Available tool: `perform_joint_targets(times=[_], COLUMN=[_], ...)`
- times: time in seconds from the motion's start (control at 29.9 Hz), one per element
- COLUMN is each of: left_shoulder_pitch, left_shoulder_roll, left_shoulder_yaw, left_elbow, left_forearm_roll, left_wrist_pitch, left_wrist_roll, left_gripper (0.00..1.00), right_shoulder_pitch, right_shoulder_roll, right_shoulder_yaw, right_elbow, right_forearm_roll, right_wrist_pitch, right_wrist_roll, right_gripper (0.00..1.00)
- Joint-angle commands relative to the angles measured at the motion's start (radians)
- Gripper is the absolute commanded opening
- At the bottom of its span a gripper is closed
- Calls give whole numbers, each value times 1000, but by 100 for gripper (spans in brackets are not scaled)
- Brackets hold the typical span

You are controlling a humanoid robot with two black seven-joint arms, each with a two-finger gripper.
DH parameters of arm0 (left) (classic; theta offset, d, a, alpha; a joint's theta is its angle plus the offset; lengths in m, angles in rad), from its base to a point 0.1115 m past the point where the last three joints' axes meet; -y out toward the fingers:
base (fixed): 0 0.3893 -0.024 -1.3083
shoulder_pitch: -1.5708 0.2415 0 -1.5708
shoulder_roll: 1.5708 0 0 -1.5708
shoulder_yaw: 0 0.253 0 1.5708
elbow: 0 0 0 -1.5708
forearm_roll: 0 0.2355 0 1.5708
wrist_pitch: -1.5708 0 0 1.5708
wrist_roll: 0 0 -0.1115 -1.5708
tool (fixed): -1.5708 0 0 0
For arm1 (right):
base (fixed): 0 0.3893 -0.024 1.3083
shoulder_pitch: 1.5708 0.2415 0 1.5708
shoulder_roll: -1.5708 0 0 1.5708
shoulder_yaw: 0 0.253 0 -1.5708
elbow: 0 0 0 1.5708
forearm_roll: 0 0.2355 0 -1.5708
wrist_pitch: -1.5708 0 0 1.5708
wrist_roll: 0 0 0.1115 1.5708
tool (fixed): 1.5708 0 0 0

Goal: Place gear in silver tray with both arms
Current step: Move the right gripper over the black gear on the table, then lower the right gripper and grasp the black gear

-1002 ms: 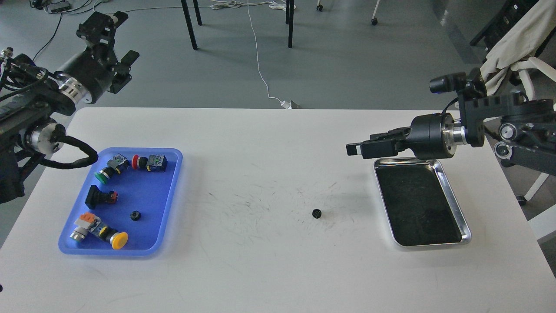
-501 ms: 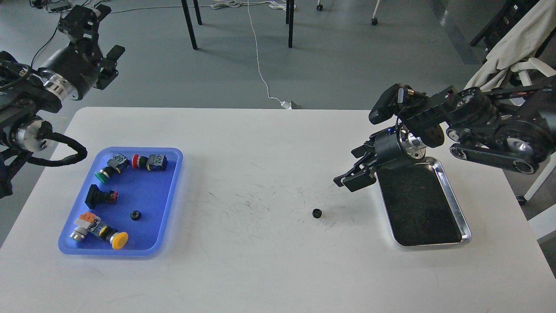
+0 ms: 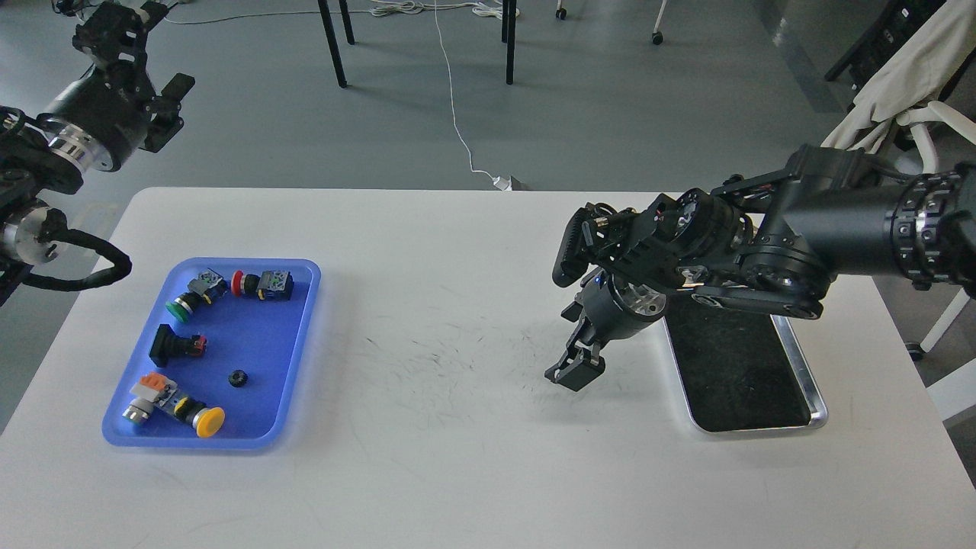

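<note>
Head view: right arm's black two-finger gripper (image 3: 573, 372) points down at the white table (image 3: 457, 457), just left of the shallow shiny silver metal tray w/ dark mirror-like bottom (image 3: 817, 396). Fingers sit dark and wide apart, with nothing held between them. No gear visible on the bare table near it, so it may be hidden under the gripper; can't confirm. One small black toothed gear (image 3: 238, 377) lies in the blue plastic tray (image 3: 301, 335) far left, among coloured push-button switches (image 3: 179, 404). Left arm's black gripper (image 3: 126, 30) is up top-left off the table, well apart from everything; it's open.

Risks, imo:
- Tiny gear on a flat surface: fingers closing off-centre could flick it away or pinch only the table.
- Right arm's bulk overhangs the silver tray; the swing over could clip the rim and shove it.
- Releasing high could let the gear bounce off that slick bottom and out.
</note>
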Motion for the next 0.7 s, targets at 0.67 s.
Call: perform_joint_targets(times=[0.67], left_shoulder_pitch=[12], left_shoulder_roll=[23], left_shoulder_yaw=[0], left_elbow=[1], left_forearm_roll=[-3], left_wrist_pitch=[-1], left_wrist_roll=[0], left_gripper=[99], right_shoulder_pitch=[-45], right_shoulder_roll=[114], right_shoulder_yaw=[-84], right_elbow=[-84], right_forearm_roll=[2], right_wrist_pitch=[-2], right_wrist_roll=[0], right_gripper=[70])
